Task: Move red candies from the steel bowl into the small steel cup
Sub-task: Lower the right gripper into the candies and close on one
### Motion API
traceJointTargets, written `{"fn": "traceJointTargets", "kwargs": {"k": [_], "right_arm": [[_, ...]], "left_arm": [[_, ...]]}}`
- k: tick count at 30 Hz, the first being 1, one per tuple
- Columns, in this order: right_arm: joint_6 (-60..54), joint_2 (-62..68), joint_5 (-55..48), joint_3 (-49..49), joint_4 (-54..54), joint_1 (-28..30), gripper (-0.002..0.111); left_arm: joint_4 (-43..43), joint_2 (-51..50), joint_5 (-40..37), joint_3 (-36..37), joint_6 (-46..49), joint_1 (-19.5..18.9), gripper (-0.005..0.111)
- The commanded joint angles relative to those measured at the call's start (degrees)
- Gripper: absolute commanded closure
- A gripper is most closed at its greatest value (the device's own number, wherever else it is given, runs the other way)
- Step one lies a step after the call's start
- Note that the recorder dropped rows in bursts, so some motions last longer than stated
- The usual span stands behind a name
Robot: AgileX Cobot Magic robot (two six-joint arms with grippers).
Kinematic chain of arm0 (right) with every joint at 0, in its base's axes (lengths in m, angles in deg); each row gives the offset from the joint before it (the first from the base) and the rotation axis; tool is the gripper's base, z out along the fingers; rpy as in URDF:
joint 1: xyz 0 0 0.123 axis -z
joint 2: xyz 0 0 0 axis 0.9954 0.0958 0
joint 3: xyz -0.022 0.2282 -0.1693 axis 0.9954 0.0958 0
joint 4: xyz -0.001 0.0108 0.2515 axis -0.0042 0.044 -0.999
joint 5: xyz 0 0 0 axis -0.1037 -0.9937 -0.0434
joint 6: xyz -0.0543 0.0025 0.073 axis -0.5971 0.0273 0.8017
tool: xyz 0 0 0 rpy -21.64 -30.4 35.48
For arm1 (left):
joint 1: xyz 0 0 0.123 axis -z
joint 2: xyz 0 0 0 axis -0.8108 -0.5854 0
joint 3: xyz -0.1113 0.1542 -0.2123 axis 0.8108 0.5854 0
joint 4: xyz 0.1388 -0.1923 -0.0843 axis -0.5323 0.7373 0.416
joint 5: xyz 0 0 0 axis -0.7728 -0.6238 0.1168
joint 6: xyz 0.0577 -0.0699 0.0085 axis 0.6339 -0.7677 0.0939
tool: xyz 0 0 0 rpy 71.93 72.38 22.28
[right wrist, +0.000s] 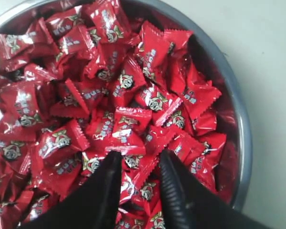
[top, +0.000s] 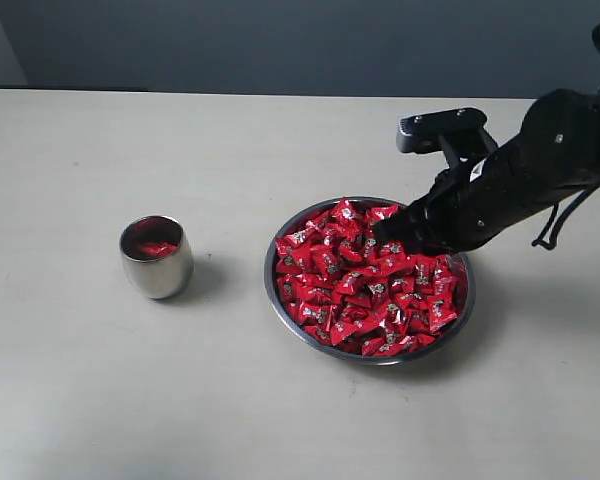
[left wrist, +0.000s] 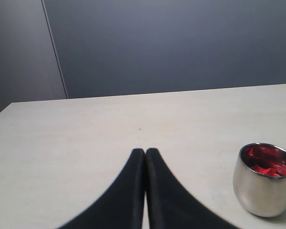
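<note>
Found right gripper (right wrist: 139, 157) over steel bowl (top: 268, 275), fingers spread, tips just above red candies (top: 365, 285). Noted small steel cup (top: 157, 258) left of bowl, well apart, upright, some candies inside. Logged left gripper (left wrist: 145, 153) pressed together, empty.

Pale beige bench (top: 100, 380), matte and plain, fills the frame except a strip along the top. Two things sit directly on it. Small steel cup (top: 157, 258) left of centre, upright. Wide steel bowl (top: 268, 285) just right of centre, flat on its base. The two stand apart, not touching. Each throws a soft shadow to its right.
</note>
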Motion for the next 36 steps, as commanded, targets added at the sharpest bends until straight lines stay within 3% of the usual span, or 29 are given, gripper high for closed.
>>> {"fn": "traceJointTargets", "kwargs": {"k": [1, 12, 28, 36], "right_arm": [[1.8, 1.2, 2.1, 0.6, -0.6, 0.3, 0.08], [1.8, 5.8, 6.3, 0.3, -2.5, 0.3, 0.08], [1.8, 10.5, 0.6, -6.4, -8.0, 0.3, 0.08], [1.8, 10.9, 0.4, -6.4, -7.4, 0.3, 0.074]], "left_arm": [[-0.1, 0.3, 0.3, 0.2, -0.1, 0.0, 0.106], [-0.1, 0.3, 0.3, 0.2, -0.1, 0.0, 0.106], [-0.1, 0.3, 0.4, 0.2, -0.1, 0.0, 0.106], [-0.1, 0.3, 0.4, 0.2, -0.1, 0.0, 0.106]]}}
